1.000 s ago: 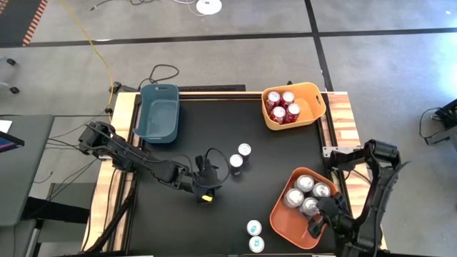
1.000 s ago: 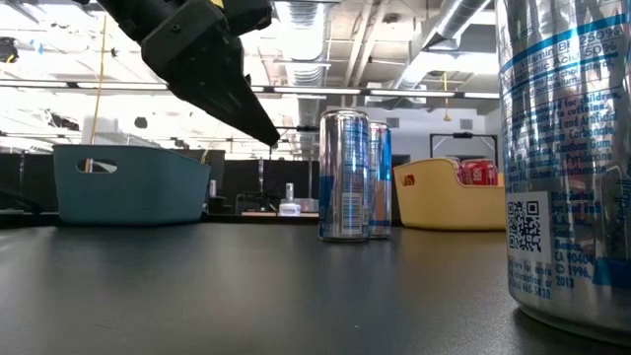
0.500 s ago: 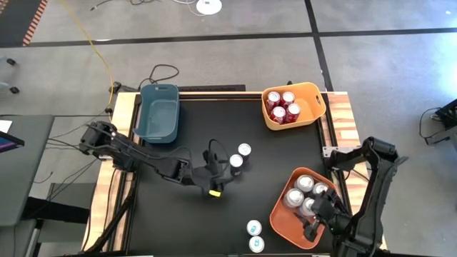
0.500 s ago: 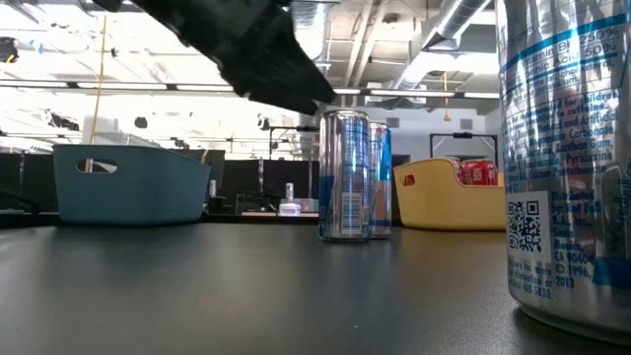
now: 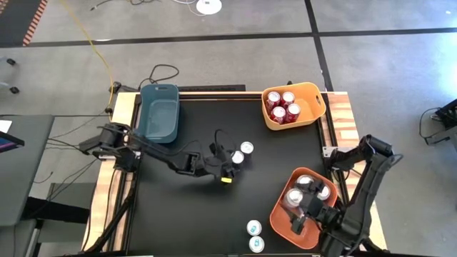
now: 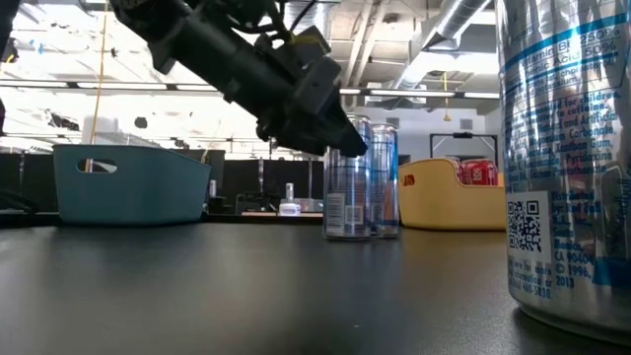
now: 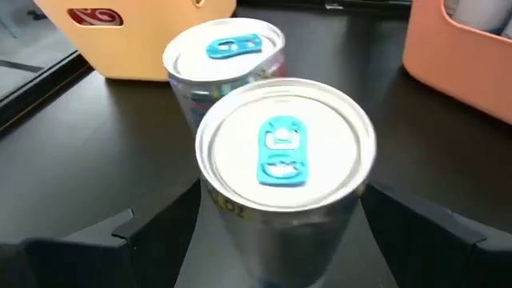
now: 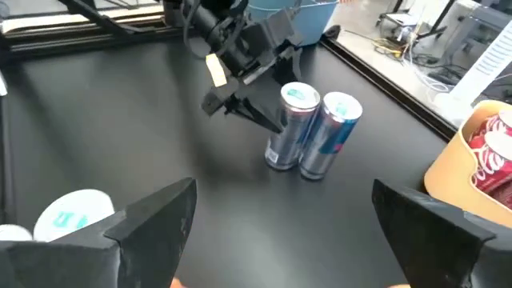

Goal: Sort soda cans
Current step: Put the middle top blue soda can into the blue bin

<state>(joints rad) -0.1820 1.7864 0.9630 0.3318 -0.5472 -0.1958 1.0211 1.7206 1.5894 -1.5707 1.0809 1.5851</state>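
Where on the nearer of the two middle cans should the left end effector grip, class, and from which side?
Grip the can around its upright round body below the rim, coming slanted down from above, from the left end effector's own side. The second can stands close behind it, so that side is blocked.

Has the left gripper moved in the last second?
Yes. In the high view the left gripper has travelled toward the yellow bin, reaching the nearer blue can.

table [image 5: 178, 214]: black top, wooden side edges | teal bin [image 5: 159, 113]: far left corner of the table | yellow bin [image 5: 315, 107]: far right corner | orange bin [image 5: 280, 218]: near right edge | yellow cable [image 5: 93, 46]: on the grey floor beyond the table | white disc [image 5: 208, 6]: on the floor, far side
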